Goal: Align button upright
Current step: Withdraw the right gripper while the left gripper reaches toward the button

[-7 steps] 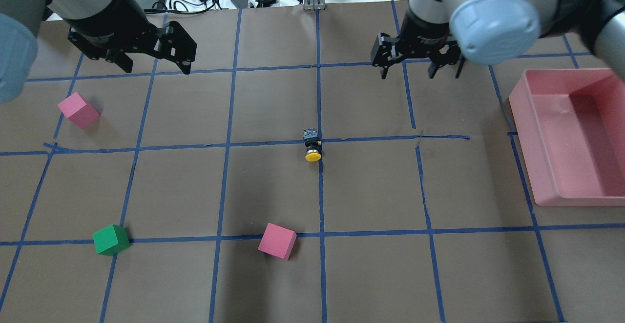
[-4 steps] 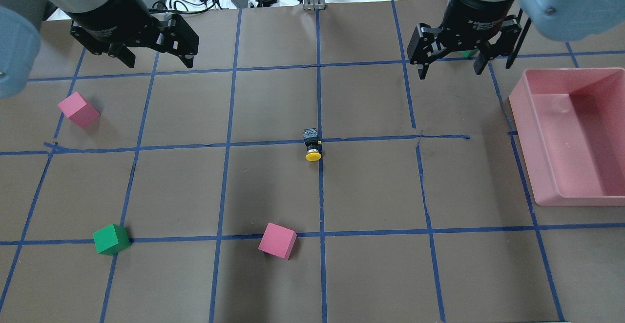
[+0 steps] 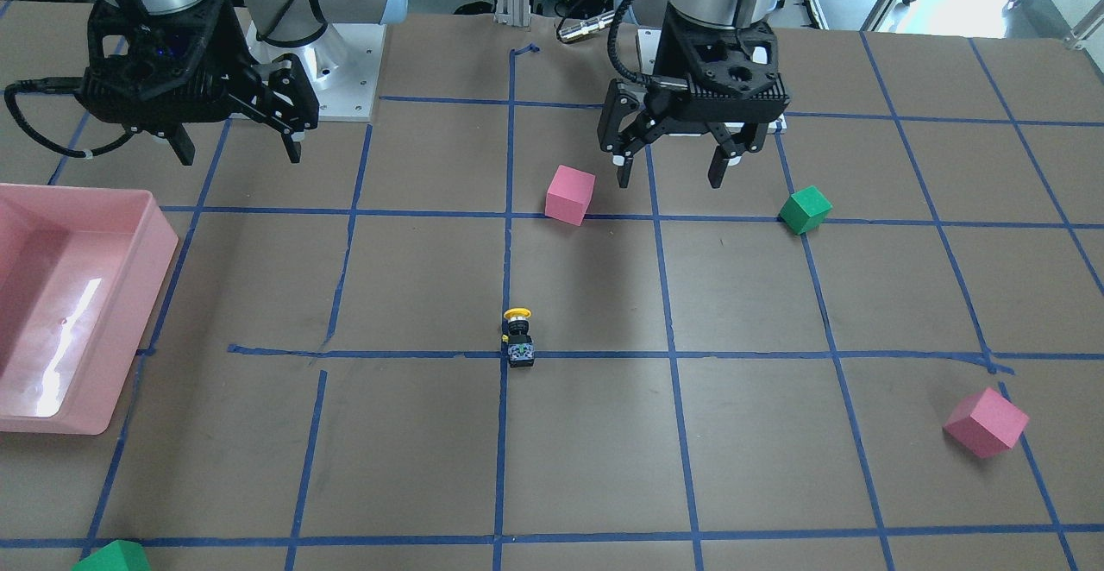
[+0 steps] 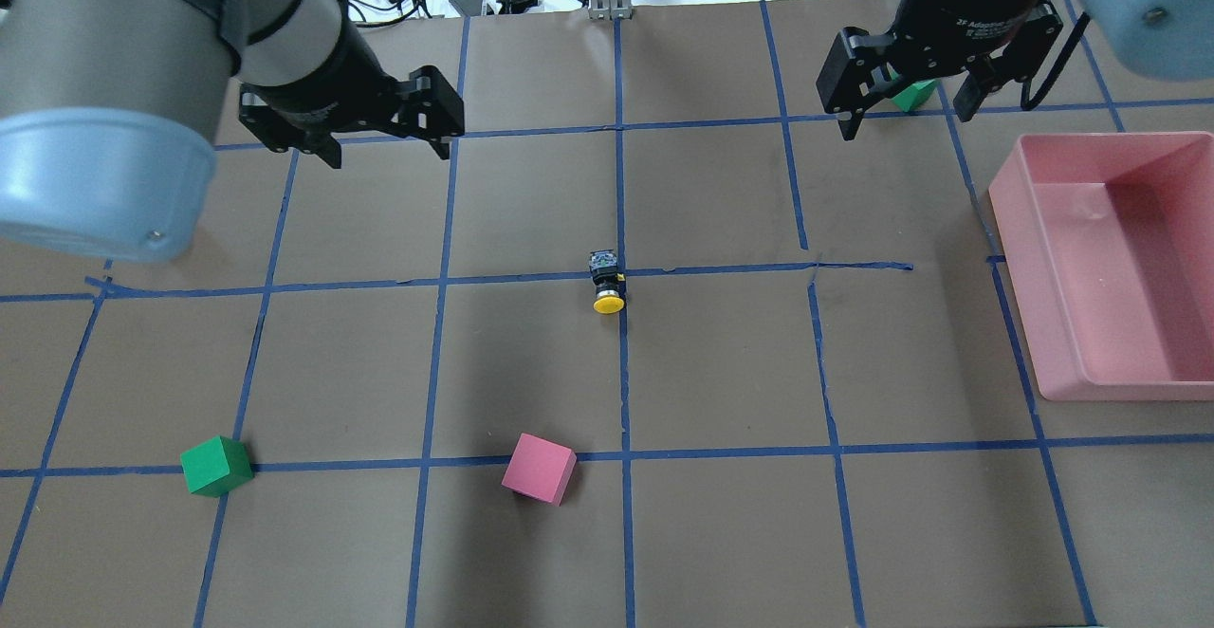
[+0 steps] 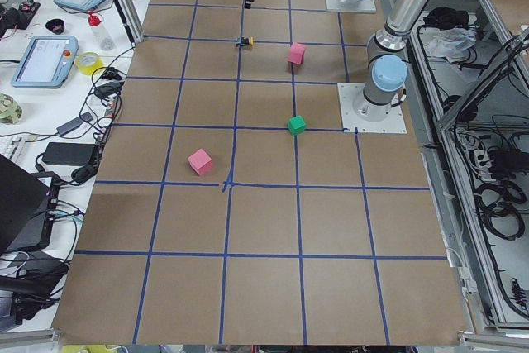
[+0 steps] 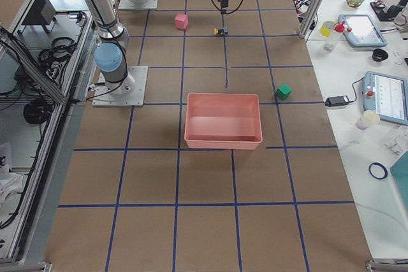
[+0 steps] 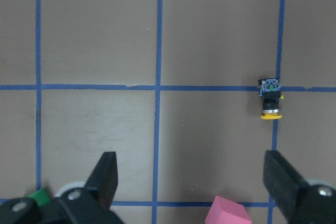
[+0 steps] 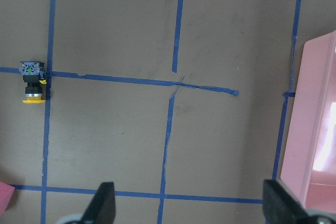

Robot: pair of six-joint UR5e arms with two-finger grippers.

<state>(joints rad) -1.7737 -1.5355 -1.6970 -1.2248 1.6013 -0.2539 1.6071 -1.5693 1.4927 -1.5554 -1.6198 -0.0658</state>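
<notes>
The table (image 4: 721,372) is covered with brown paper and divided into squares by lines of blue tape (image 4: 531,278). Near its middle the button (image 4: 607,282) lies on its side, not upright, just where two tape lines cross. Its grey base block rests on the crossing and its yellow cap points toward the robot's side of the table. Nothing touches the button. The left gripper (image 3: 668,176) hangs above the table on the robot's near side, well apart from the button, and its fingers (image 7: 107,174) are spread wide with nothing between them. In the left wrist view the button shows ahead and toward the right finger. The right gripper (image 3: 240,155) hangs above the table on the other side, also well apart from the button, and its fingers (image 8: 102,200) are spread too and hold nothing. A pink tray (image 4: 1015,258) stands on the right part of the table. A pink cube (image 4: 539,469) and a green cube (image 4: 216,466) sit on the robot's near side. A second pink cube (image 3: 986,422) sits farther out on the left, and a second green cube (image 4: 912,95) shows behind the right gripper.
</notes>
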